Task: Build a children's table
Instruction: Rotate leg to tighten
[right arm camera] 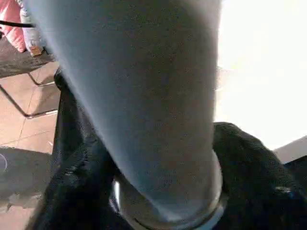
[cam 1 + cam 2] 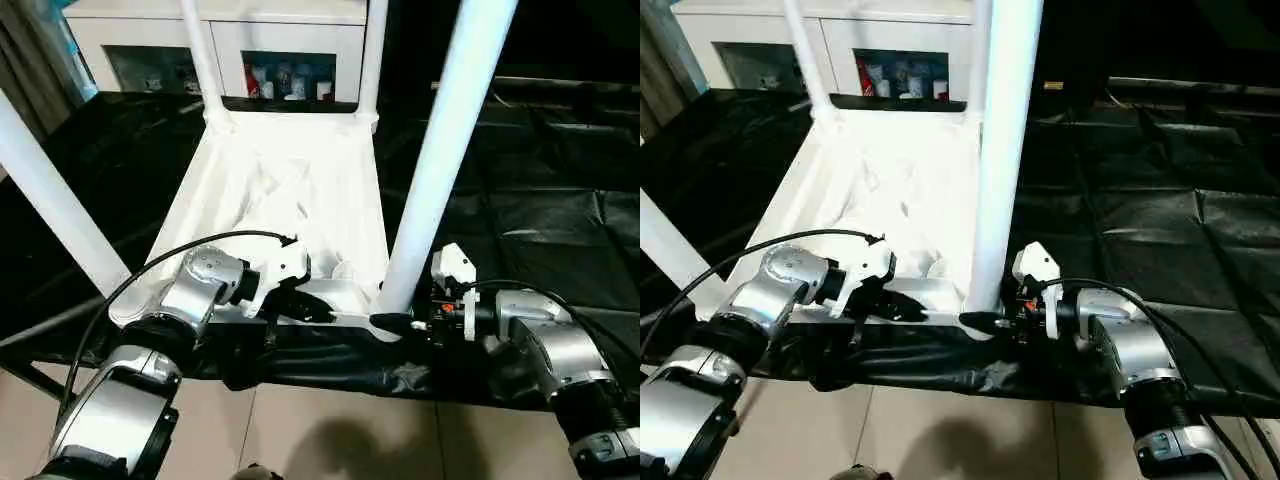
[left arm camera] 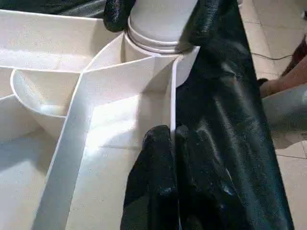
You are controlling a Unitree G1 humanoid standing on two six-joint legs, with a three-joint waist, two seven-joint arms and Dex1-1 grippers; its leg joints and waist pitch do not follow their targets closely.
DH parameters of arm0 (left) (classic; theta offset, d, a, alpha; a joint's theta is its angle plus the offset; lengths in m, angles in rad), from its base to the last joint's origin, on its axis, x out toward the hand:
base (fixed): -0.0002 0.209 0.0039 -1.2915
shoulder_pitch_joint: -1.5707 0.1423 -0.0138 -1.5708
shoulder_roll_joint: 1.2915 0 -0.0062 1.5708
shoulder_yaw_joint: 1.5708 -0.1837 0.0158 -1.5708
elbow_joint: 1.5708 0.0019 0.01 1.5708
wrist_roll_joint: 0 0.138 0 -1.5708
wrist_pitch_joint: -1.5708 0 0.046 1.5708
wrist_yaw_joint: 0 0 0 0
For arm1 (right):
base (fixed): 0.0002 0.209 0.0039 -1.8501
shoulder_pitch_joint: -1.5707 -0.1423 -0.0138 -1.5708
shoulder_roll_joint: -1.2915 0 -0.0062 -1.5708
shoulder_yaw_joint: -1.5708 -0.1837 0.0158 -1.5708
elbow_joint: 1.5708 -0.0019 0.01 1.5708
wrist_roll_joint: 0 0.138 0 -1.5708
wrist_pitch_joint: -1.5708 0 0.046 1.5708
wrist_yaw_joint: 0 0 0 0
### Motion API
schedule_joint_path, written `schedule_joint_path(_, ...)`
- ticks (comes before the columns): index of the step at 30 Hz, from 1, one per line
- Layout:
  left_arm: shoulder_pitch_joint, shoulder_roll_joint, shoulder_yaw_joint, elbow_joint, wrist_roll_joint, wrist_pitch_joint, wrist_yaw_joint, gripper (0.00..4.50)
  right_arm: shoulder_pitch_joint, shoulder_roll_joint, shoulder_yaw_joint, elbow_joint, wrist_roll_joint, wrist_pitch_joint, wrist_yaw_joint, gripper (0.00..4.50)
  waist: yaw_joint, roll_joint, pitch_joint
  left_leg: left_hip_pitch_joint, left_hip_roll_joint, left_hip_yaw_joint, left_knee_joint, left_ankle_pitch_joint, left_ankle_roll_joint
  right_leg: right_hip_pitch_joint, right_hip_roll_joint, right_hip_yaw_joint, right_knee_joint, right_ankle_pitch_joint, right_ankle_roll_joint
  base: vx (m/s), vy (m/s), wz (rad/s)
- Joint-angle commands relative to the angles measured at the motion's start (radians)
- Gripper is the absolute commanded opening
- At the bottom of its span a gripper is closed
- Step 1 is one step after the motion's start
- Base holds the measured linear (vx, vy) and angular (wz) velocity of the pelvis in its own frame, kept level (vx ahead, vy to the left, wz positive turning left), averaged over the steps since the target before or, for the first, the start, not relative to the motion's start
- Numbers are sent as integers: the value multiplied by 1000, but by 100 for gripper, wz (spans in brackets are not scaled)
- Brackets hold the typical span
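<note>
The children's table lies upside down on the black-draped work table, ribbed underside [image 2: 290, 190] facing up. Its white legs stand up from the corner sockets: two at the far end [image 2: 200, 60] [image 2: 372, 60], one near left [image 2: 50, 200], one near right [image 2: 440, 150]. My left gripper [image 2: 305, 310] is shut on the thin near rim [image 3: 172, 96] of the top, one finger on each side of it. My right gripper [image 2: 395, 322] clasps the base of the near right leg [image 1: 144, 96], a black finger [image 3: 206, 24] pressed on each side of its collar.
The black cloth [image 2: 520, 200] stretches to the right of the white top and hangs over the work table's near edge. Tiled floor [image 2: 330, 430] lies below that edge. A white cabinet [image 2: 290, 40] with small items inside stands behind.
</note>
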Motion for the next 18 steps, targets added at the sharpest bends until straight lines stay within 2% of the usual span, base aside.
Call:
schedule_joint_path(1,2,-13,-5,-6,-17,12,23,0,-7,22,46,-2,17,8,50,264,2,-19,-62,16,71,-27,-60,-141,90,39,-76,45,-54,-41,-284,0,0,0)
schedule_joint_path(4,7,-20,4,-13,-19,17,45,0,4,42,47,-7,18,14,35,259,4,-18,-61,14,70,-28,-60,-139,92,41,-78,45,-54,-48,-281,0,0,0)
schedule_joint_path(7,-2,-40,19,5,-10,16,117,0,13,93,28,18,3,6,-70,253,2,-14,-59,14,70,-29,-61,-153,83,39,-78,45,-57,-67,-276,0,0,0)
schedule_joint_path(9,-14,-55,27,22,0,20,176,0,10,125,13,48,-19,-3,-157,252,-2,-10,-56,17,70,-30,-66,-194,58,36,-78,46,-64,-131,-266,0,0,0)
schedule_joint_path(10,-26,-69,31,41,11,19,234,0,6,150,1,72,-37,-11,-231,252,-12,-7,-51,18,69,-33,-73,-252,21,36,-79,47,-74,-213,-248,0,0,0)
schedule_joint_path(11,-26,-69,31,41,11,19,234,0,6,150,1,72,-37,-11,-231,252,-14,-9,-50,20,68,-34,-75,-268,11,35,-79,47,-78,-244,-239,0,0,0)
schedule_joint_path(12,-36,-83,34,56,17,19,275,0,3,169,-11,93,-48,-16,-287,252,-15,2,-50,23,67,-37,-76,-286,-1,35,-80,47,-80,-273,-233,0,0,0)
schedule_joint_path(13,-58,-119,43,89,24,18,363,0,-3,217,-46,135,-54,-27,-403,252,-27,5,-48,31,66,-37,-80,-337,-29,28,-79,50,-92,-330,-215,0,0,0)
schedule_joint_path(15,-62,-128,45,95,25,20,380,0,-5,229,-55,144,-54,-28,-431,251,-31,-1,-49,31,64,-41,-80,-348,-34,30,-80,49,-93,-351,-207,0,0,0)
schedule_joint_path(16,-73,-153,47,107,29,26,431,0,-12,259,-77,166,-56,-24,-507,251,-37,15,-48,28,63,-38,-81,-342,-26,30,-75,50,-98,-333,-200,0,0,0)
schedule_joint_path(17,-80,-174,49,116,32,32,467,0,-19,285,-89,183,-63,-25,-572,251,-39,11,-50,27,63,-40,-81,-337,-29,30,-76,50,-95,-325,-201,0,0,0)
schedule_joint_path(18,-91,-205,52,128,36,37,519,0,-34,322,-109,213,-73,-18,-674,251,-42,23,-51,29,61,-40,-82,-336,-34,27,-74,50,-95,-318,-199,0,0,0)
